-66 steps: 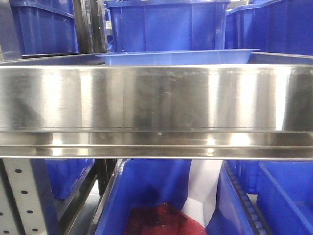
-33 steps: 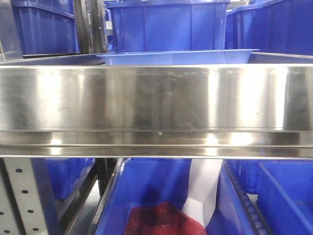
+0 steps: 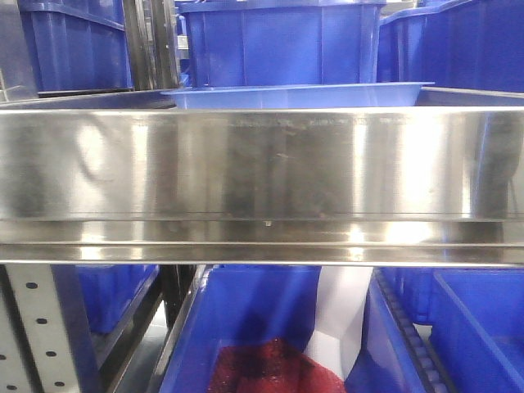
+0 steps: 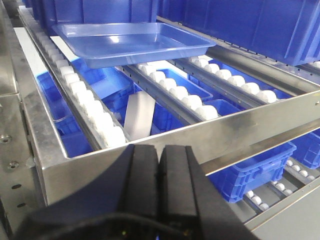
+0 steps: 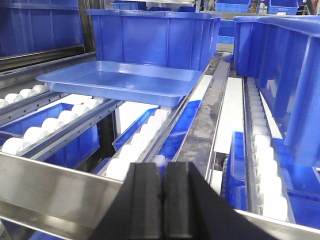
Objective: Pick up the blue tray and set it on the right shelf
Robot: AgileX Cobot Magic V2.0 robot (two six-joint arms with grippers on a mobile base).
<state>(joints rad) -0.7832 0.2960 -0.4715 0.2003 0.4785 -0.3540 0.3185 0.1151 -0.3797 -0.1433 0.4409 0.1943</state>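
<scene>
The blue tray [image 4: 131,42] [image 5: 121,80] lies flat on the white roller tracks of the right shelf, back from its shiny steel front rail [image 3: 262,176] [image 4: 165,155]. In the front view only the tray's pale rim [image 3: 299,96] shows above that rail. My left gripper [image 4: 160,150] is shut with nothing in it, hanging in front of the rail and well short of the tray. My right gripper [image 5: 163,167] is shut and empty too, just before the rail, with the tray further in and to the left.
Deep dark-blue bins [image 5: 150,37] [image 4: 240,20] stand behind and right of the tray. More bins sit on the lower level [image 3: 262,327], one holding something red [image 3: 266,364]. A perforated upright post [image 3: 37,327] stands at lower left. White rollers [image 4: 95,115] run front to back.
</scene>
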